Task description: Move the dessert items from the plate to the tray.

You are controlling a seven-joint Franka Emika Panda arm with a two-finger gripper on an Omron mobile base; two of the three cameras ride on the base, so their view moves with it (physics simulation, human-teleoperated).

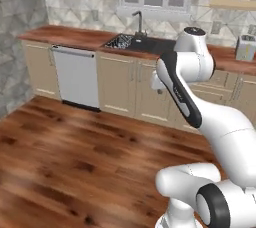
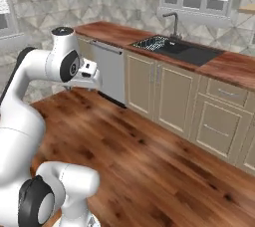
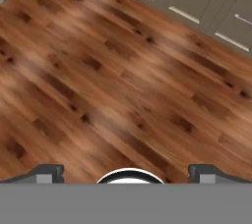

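Wood-topped desk [image 1: 70,36] runs across the upper frame of the left base view, sink [image 1: 131,42] at centre, toaster [image 1: 245,47] upper right, white arm [image 1: 182,89] folded at right. Right base view: same desk [image 2: 234,69] upper right, sink [image 2: 177,48], dishwasher [image 2: 110,69] centre left, arm at left. Hand view: pincer [image 3: 126,171] at the bottom edge, tips far apart, holding nothing, over bare wood floor [image 3: 123,80]. Dessert items, plate and tray: whereabouts can't be told from these frames. Judged: morsels tiny, light, probably crumbly; pinch gently across the middle.
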